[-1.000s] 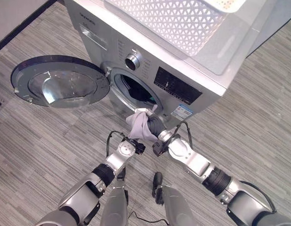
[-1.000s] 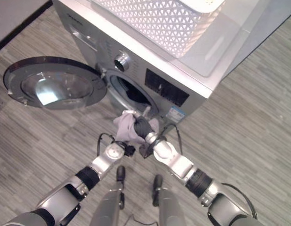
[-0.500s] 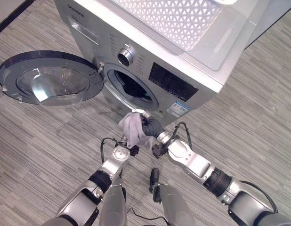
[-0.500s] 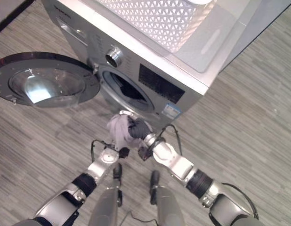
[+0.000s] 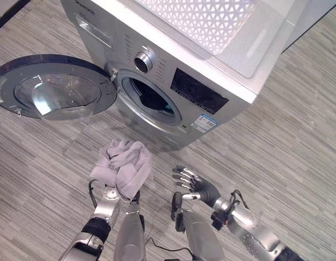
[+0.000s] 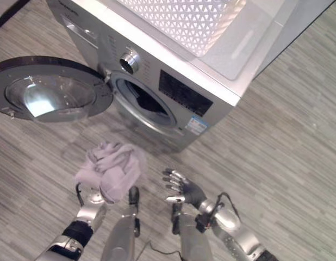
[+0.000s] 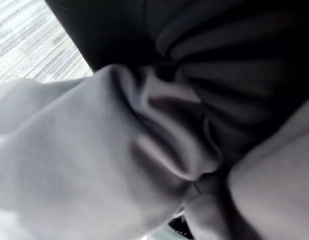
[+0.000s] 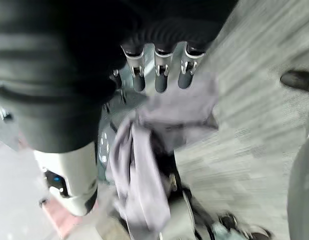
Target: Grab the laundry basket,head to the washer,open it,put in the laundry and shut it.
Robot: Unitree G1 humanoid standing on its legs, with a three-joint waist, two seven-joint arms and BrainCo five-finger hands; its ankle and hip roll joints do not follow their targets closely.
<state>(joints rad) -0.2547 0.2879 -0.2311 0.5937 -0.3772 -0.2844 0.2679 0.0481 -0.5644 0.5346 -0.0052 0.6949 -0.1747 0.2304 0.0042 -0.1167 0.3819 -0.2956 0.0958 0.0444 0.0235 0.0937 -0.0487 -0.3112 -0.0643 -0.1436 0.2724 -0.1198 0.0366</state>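
Robot hand on the right (image 5: pixel 196 185) is spread, empty, before the washer (image 5: pixel 173 76); the left robot hand grips the grey cloth (image 5: pixel 123 167).

The left arm rises from the lower left, its hand (image 5: pixel 111 191) buried under a bunched grey cloth (image 5: pixel 122 166) (its fingers hidden). The right arm reaches in from the lower right, the right hand (image 5: pixel 196 185) empty, fingers (image 5: pixel 181 175) straight and spread.
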